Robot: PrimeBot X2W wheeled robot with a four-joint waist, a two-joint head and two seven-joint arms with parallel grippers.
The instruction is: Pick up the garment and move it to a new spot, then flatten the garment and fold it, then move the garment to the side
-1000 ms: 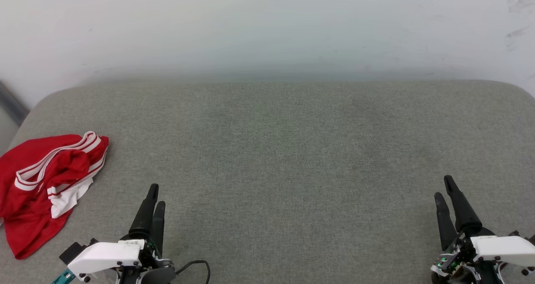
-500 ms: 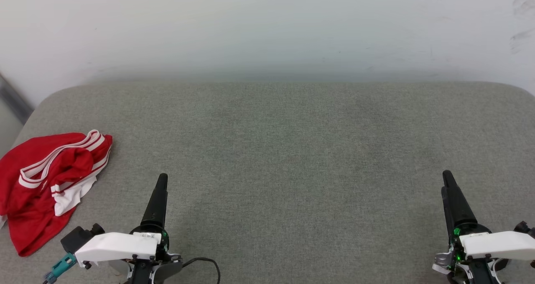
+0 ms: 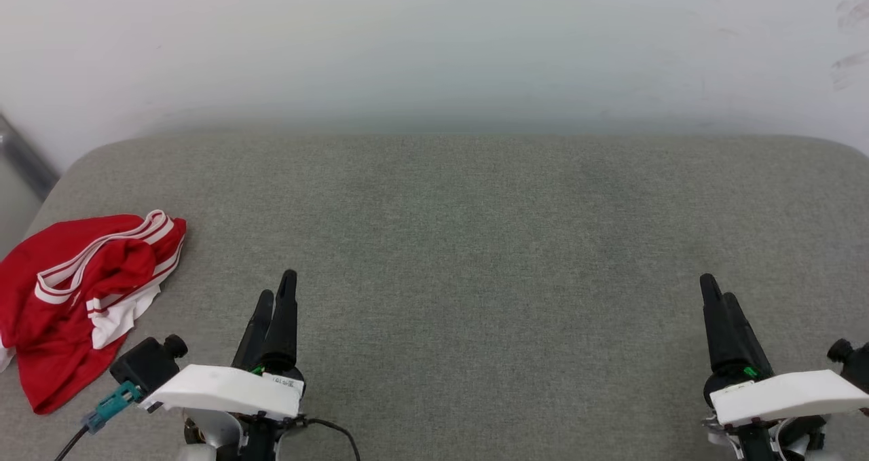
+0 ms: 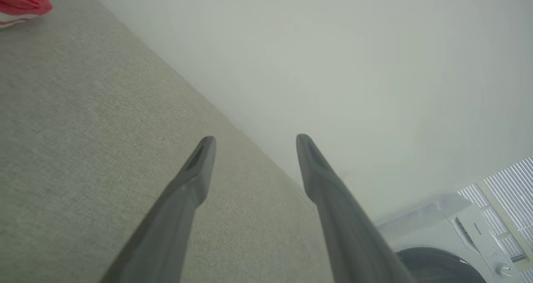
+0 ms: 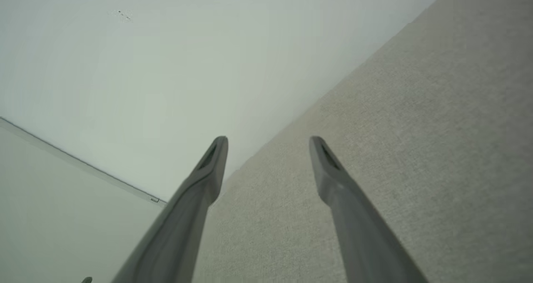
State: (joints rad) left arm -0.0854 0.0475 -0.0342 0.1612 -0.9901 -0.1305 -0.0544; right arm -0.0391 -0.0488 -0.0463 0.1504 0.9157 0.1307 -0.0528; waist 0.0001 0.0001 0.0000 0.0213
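Note:
The garment (image 3: pixel 75 298), red with white sleeve cloth and red-white striped trim, lies crumpled in a heap at the far left of the grey padded surface (image 3: pixel 461 230); a corner of the garment (image 4: pixel 21 1) peeks in at the top left of the left wrist view. My left gripper (image 3: pixel 277 297) hovers to its right, apart from it, open and empty; the left wrist view has the left gripper (image 4: pixel 254 140) with fingers spread over bare fabric. My right gripper (image 3: pixel 718 294) stands at the lower right, open and empty, as the right wrist view of the right gripper (image 5: pixel 268 140) confirms.
A pale wall (image 3: pixel 434 47) runs along the back edge of the padded surface. The surface's left edge drops off beside the garment. A white washing machine (image 4: pixel 454 241) shows in the left wrist view's lower right corner.
Both wrists have rolled and the fingers have shifted: the left gripper has drifted right and up, and the right gripper slightly left. The garment lies as before.

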